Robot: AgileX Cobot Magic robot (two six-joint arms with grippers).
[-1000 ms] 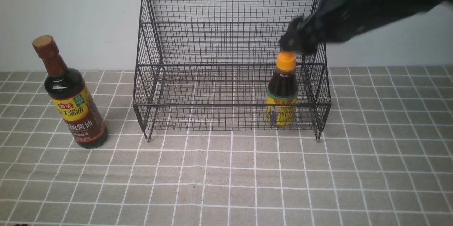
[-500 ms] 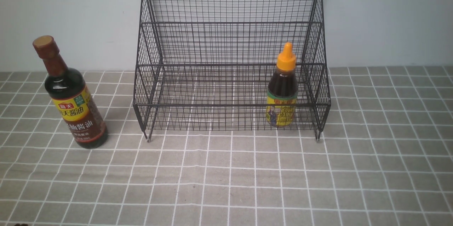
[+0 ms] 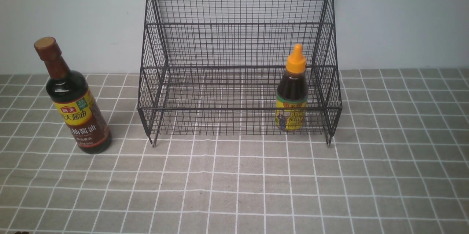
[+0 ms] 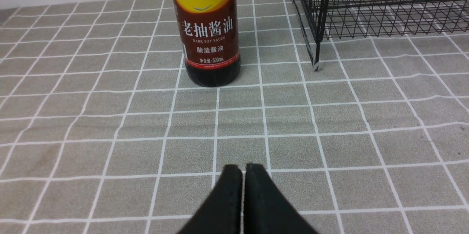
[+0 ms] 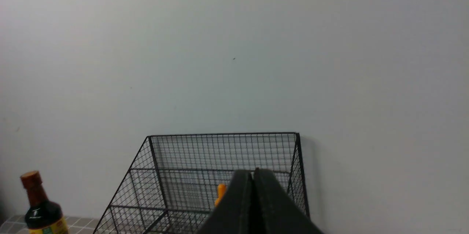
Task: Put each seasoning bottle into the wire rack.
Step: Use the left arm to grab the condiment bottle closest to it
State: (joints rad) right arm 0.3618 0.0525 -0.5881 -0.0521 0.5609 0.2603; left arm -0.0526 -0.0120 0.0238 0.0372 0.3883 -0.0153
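The black wire rack point(image 3: 238, 25) stands against the back wall. The short bottle with orange nozzle cap and yellow label point(image 3: 292, 91) stands upright inside the rack's lower tier at its right end. The tall bottle with brown cap point(image 3: 75, 107) stands upright on the tablecloth left of the rack. Neither gripper shows in the front view. In the left wrist view my left gripper point(image 4: 243, 169) is shut and empty, low over the cloth, short of the tall bottle point(image 4: 209, 32). In the right wrist view my right gripper point(image 5: 253, 173) is shut and empty, raised, with the rack point(image 5: 183, 175) and orange cap point(image 5: 221, 192) beyond it.
A grey checked tablecloth point(image 3: 234, 182) covers the table. A pale wall point(image 3: 403, 17) rises directly behind the rack. The rack's front left leg point(image 4: 317, 63) stands close to the right of the tall bottle in the left wrist view.
One second ago my right arm hovered just over the short bottle's orange cap. It has since withdrawn out of the front view. The bottles and the rack have not moved.
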